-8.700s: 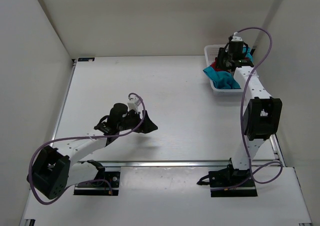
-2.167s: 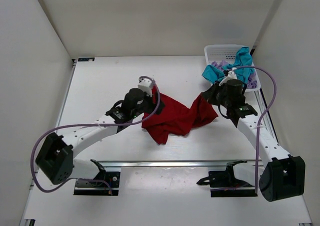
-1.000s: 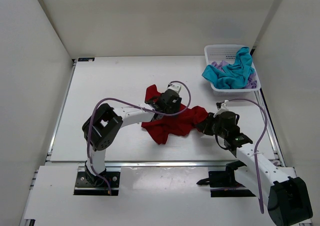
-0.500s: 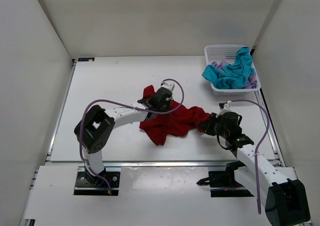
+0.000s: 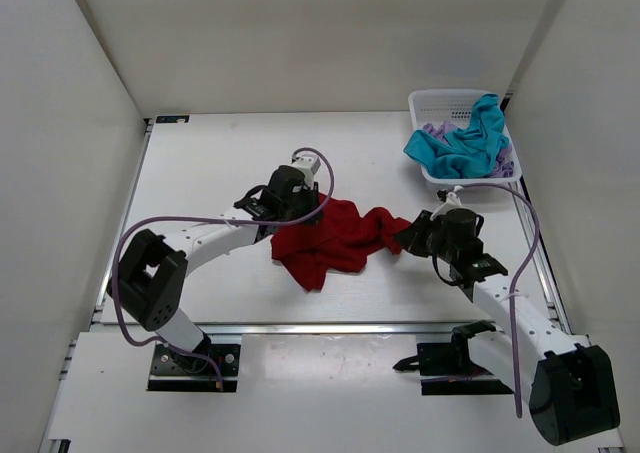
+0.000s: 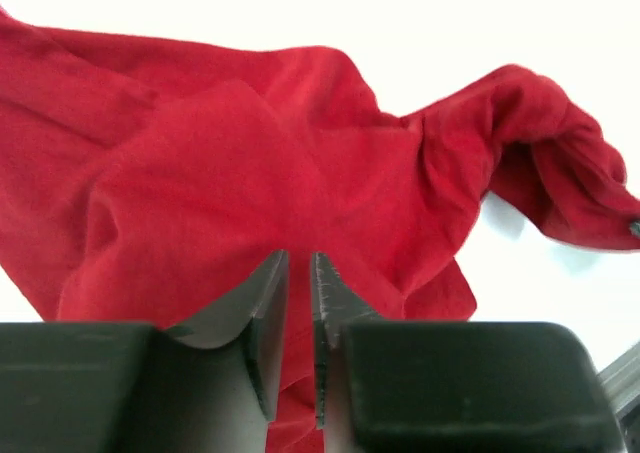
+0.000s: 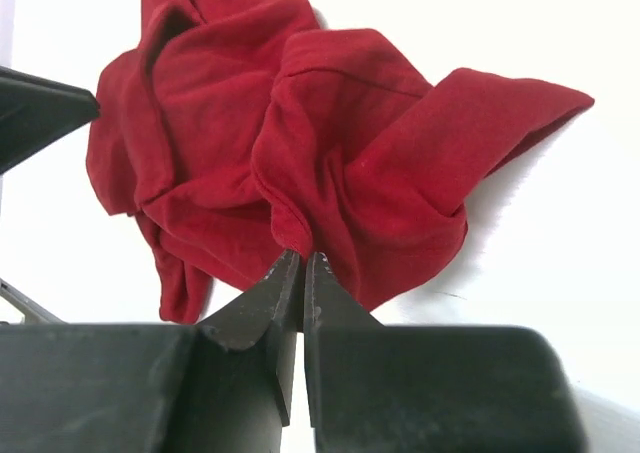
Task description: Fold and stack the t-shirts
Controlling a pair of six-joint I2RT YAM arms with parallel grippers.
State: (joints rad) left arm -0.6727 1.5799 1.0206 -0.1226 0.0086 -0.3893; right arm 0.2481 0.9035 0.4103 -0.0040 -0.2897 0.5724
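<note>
Red shirt (image 5: 335,238) pinched by R hand, L hand (image 5: 301,206) part open above it.

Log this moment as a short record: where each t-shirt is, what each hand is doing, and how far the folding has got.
red t-shirt: crumpled on the table between the two hands, not folded
teal t-shirt: in the basket, spilling over its rim
lavender t-shirt: in the basket, mostly under the teal t-shirt
left hand: part open and empty, above the red t-shirt
right hand: closed on a bunched edge at the red t-shirt's right end
stack: not started
</note>
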